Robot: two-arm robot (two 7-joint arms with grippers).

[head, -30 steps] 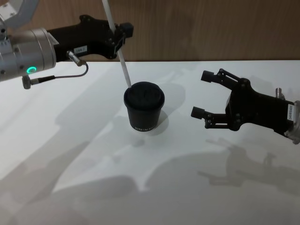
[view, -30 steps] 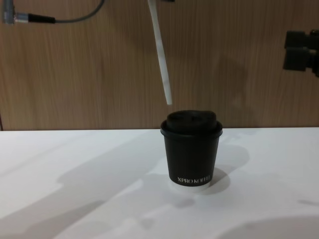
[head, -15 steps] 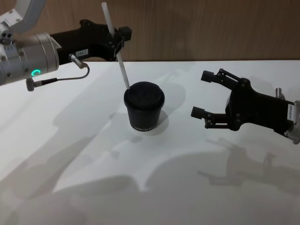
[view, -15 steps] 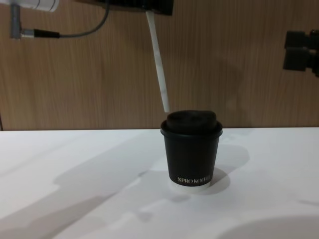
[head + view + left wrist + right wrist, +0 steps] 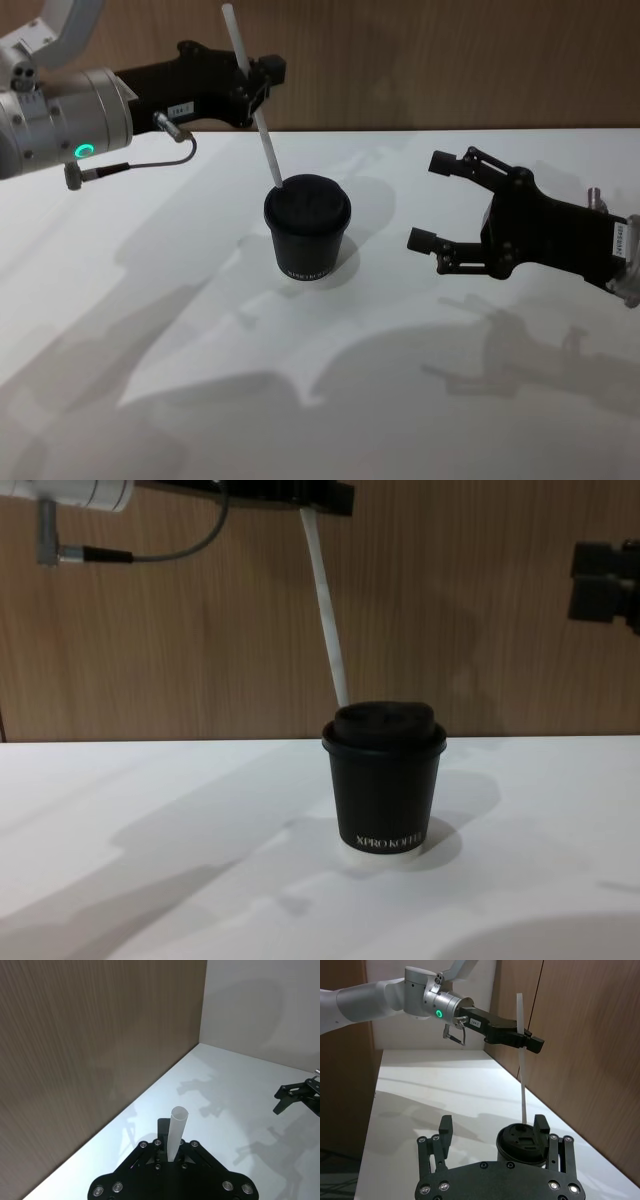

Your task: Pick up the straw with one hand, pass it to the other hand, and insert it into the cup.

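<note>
A white table (image 5: 200,330) spreads out in front of the robot, its near part carrying only soft grey shadows of the arms. Near the middle of the table stands a small black paper cup (image 5: 307,232), upright, with a black domed lid (image 5: 308,204). In the chest view the cup (image 5: 384,780) shows white lettering low on its side and a pale base rim.

To the right of the cup, apart from it, the right gripper (image 5: 430,200) hovers above the table. It is blocky and all black, its two fingers are spread wide toward the cup, and nothing is between them. From its own wrist camera the right gripper (image 5: 492,1125) frames the cup (image 5: 522,1142) between its open fingers without touching it.

Farther back and higher up, the left gripper (image 5: 262,78) reaches in from the left. It has a silver wrist (image 5: 50,125) with a glowing green ring (image 5: 85,152) and a thin grey cable (image 5: 150,160) looping below it. Its fingers are closed on the straw (image 5: 254,110), gripping it in its upper part, with a short length standing above the fingers. The straw is long, thin and white, and it leans slightly. Its lower end comes down onto the left side of the lid. It is not possible to tell whether the tip has entered the lid's opening. Nothing stands between the straw and the cup.

Behind the table runs a brown wooden wall (image 5: 450,60).
</note>
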